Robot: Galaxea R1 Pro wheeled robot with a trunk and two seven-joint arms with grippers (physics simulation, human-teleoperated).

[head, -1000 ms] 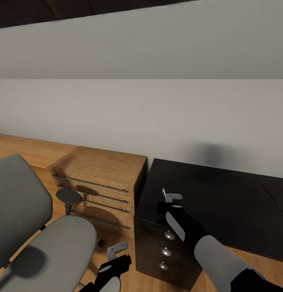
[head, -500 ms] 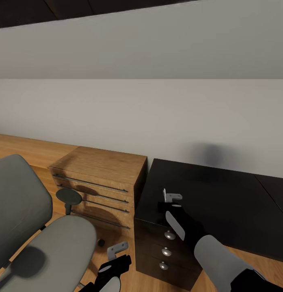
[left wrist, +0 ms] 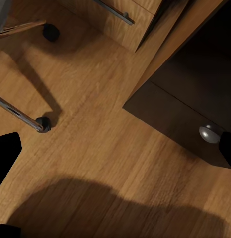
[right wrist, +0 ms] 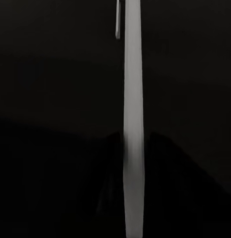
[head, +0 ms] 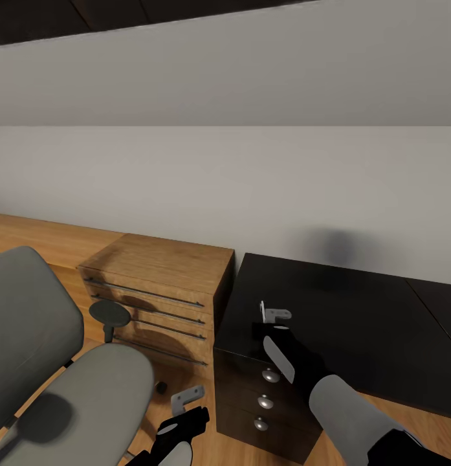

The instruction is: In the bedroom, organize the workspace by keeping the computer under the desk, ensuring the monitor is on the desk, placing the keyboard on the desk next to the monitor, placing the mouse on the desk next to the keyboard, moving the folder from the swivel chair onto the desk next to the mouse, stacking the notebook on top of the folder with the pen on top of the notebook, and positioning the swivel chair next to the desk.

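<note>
The head view looks down on a corner of the bedroom with a plain pale wall across the upper half. At the lower right, the glossy black desk (head: 354, 310) runs off the right edge, and its dark drawer unit (head: 264, 401) with three round knobs stands under its left end. Just left of the desk, touching or nearly touching it, is a light wooden drawer chest (head: 164, 285) with long metal handles. The grey swivel chair (head: 63, 388) fills the lower left of the frame, one dark armrest (head: 109, 314) between its seat and the chest; it stands near the desk's left end, with a strip of wooden floor (head: 206, 446) between them.

The right gripper (head: 272, 316) hovers over the left front part of the desk top. In the right wrist view a thin whitish stick, the pen (right wrist: 133, 119) (with a small clip near one end), runs lengthwise through the middle of the frame against the black top; the fingers appear closed on it, though they are hard to see.

The left gripper (head: 186, 398) hangs low at the bottom centre, between the chair seat and the drawer unit, fingers parted and empty. Its wrist view shows floor, a chrome chair leg with a caster (left wrist: 43, 124), and one drawer knob (left wrist: 209, 134).
</note>
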